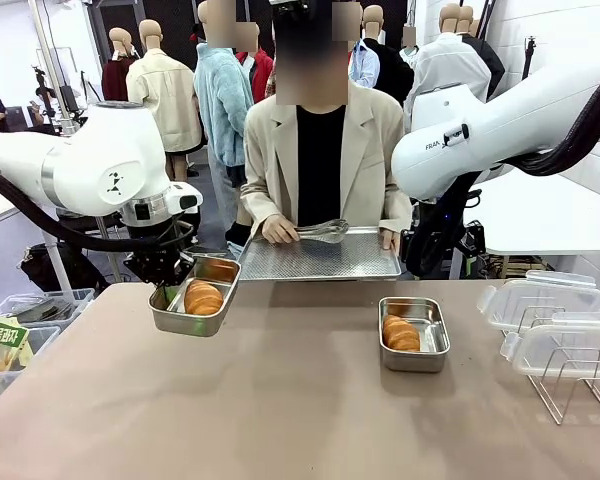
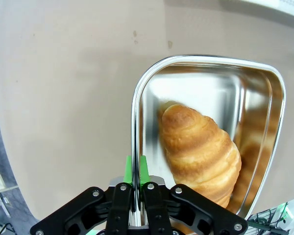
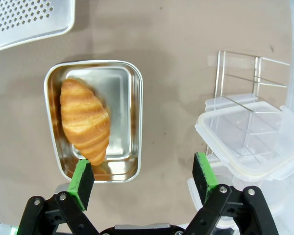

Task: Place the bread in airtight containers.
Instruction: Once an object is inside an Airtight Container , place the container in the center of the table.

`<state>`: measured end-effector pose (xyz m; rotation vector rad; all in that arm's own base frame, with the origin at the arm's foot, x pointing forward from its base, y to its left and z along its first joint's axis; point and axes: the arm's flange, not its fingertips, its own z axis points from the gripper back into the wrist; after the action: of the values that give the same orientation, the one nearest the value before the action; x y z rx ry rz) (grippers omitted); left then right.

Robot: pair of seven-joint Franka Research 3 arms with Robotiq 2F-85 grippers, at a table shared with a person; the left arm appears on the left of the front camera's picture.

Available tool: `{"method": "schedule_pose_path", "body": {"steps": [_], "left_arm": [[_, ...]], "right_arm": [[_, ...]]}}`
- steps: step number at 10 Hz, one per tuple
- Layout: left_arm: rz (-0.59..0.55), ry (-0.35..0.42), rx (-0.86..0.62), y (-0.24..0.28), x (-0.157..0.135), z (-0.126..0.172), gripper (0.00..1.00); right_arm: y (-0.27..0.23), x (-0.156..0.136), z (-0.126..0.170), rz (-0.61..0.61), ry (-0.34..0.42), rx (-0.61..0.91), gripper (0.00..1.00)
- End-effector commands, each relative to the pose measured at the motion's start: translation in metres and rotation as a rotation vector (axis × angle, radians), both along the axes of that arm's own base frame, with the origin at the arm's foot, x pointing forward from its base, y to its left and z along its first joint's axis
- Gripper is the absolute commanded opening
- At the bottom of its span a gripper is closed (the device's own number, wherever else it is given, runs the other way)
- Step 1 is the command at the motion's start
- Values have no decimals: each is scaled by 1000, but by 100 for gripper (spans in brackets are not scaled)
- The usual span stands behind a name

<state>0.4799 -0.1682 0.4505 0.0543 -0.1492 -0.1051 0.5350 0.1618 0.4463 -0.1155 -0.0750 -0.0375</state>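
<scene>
Two steel airtight containers each hold one golden croissant. My left gripper (image 1: 166,290) is shut on the rim of the left container (image 1: 223,272), which hangs tilted above the table's far left with its bread (image 1: 202,298) inside. The left wrist view shows the green pads (image 2: 143,169) pinching that container's rim (image 2: 135,107) beside the croissant (image 2: 201,149). The right container (image 1: 432,322) rests flat on the table with its bread (image 1: 401,333). My right gripper (image 3: 142,169) hangs open above the table, between that container (image 3: 130,120) with its croissant (image 3: 85,120) and the lids.
A person at the far side holds a perforated steel tray (image 1: 320,257) with tongs (image 1: 325,230) on it. Clear plastic lids (image 1: 540,305) lie on a wire rack (image 1: 570,385) at the right. A bin (image 1: 20,335) stands off the table's left.
</scene>
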Motion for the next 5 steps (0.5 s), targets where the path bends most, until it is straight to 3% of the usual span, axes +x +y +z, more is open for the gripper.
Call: {"method": "schedule_pose_path", "body": {"steps": [1,5], "left_arm": [[11,12,-78,23,12,-22,0],[30,31,-172,61,32,-84,0]], "right_arm": [[-1,-2,0,1,-2,14,100],[-1,-2,0,1,-2,14,100]]}}
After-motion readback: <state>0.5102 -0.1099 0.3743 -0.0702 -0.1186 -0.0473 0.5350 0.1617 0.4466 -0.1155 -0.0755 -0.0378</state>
